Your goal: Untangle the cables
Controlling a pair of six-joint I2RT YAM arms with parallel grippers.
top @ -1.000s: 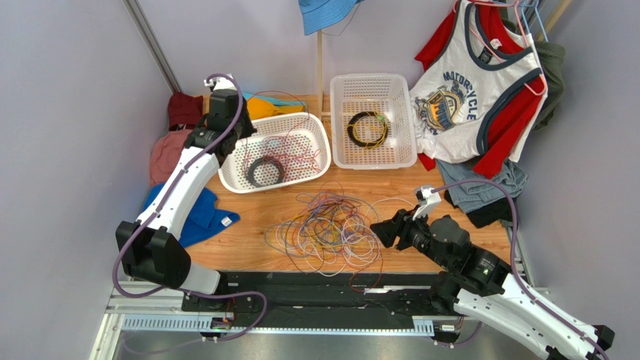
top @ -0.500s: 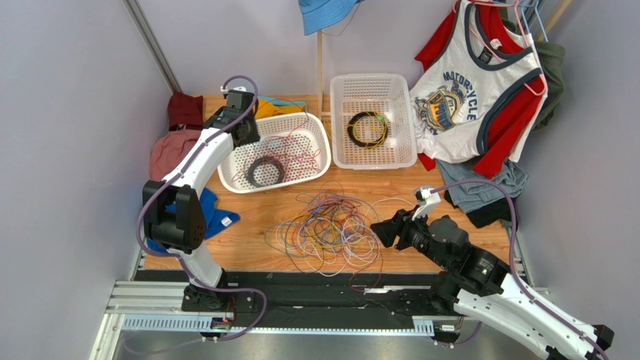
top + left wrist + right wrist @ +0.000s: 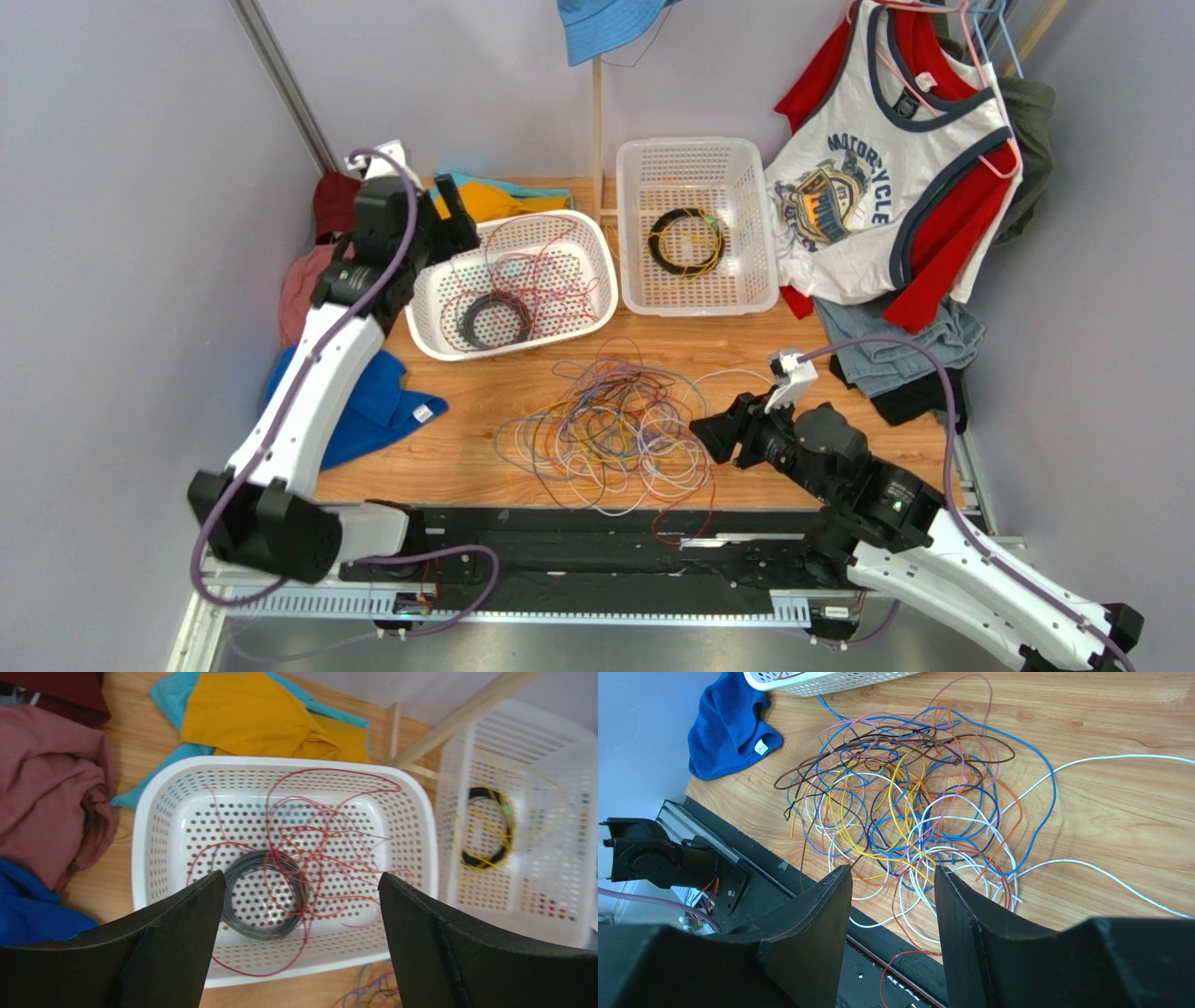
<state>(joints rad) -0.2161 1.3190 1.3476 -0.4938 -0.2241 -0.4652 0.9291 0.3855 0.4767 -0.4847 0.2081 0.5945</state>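
Tugging one strand risked cinching the knot or dragging the whole heap, since the cables [image 3: 913, 812] lay as thin, glossy, springy loops tangled on the wooden tabletop [image 3: 1088, 707]. The right arm's jaws hung parted and empty over them; the left arm's jaws gaped empty above the perforated white basket [image 3: 144, 833].

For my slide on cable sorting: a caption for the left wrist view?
Open left gripper looks down into a white basket holding loose red cables and a black coil.
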